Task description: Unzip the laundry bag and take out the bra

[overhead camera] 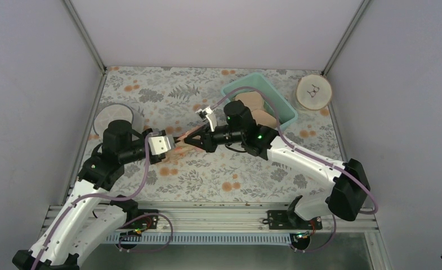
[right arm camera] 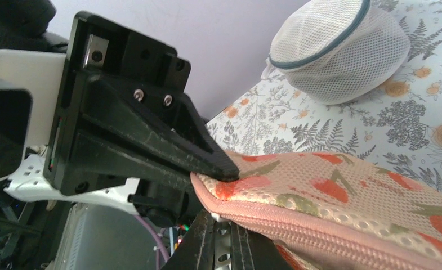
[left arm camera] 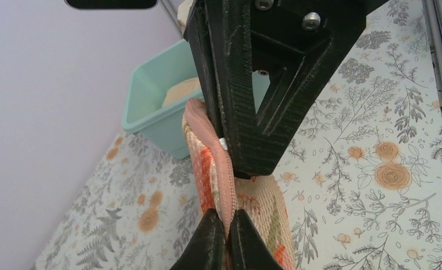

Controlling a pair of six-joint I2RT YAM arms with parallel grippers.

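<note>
Two grippers: we see both meeting tip to tip at the middle of the table (overhead camera: 224, 174), with the bag (right arm camera: 348, 197) caught between them.
Left gripper (left arm camera: 228, 236): clamped tight on the bag's pink zipper rim. In the top view it reaches in from 8 o'clock.
Right gripper (right arm camera: 224, 247): pinched closed on the same rim, reaching in from 3 o'clock (a small white piece sits at its tips, too small for us to name).
Bag: at the dial's centre, peach mesh with orange print. The zipper looks closed along the stretch we can see.
Bra: we cannot make it out, as the mesh hides whatever is inside.
Bin (left arm camera: 145, 107): teal, at 1 o'clock, just beyond the right gripper, with a beige item (left arm camera: 179, 93) inside.
White pouch (right arm camera: 342, 50): round mesh, at 9 o'clock by the table's left edge, apart from the bag.
Disc (overhead camera: 314, 93): wooden, at 2 o'clock in the far right corner.
</note>
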